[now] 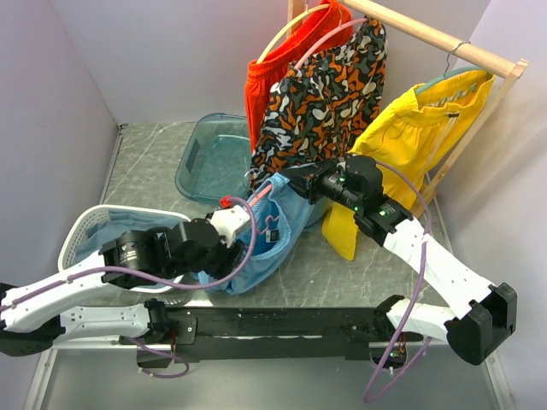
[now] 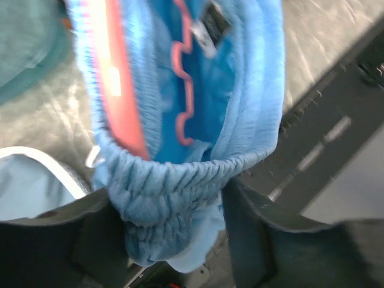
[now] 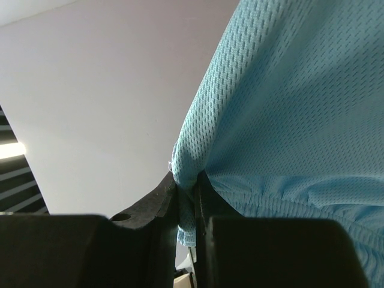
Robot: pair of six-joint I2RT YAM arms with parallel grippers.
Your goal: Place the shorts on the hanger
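- Table (image 1: 359, 265): the work sits mid-table, in front of the rack of hung clothes.
- Shorts (image 1: 267, 241): stretched between the two arms with the waist held open, probably so the hanger can seat inside.
- Hanger (image 2: 183, 90): its wavy bar lies inside the waist opening, against the inner fabric.
- Right gripper (image 3: 189, 207): jaws pressed together, pinching a fold of the blue mesh; it anchors the far side.
- Left gripper (image 2: 171, 231): jaws bracket the bunched waistband, cloth touching both fingers; whether it is clamped firm I cannot tell.
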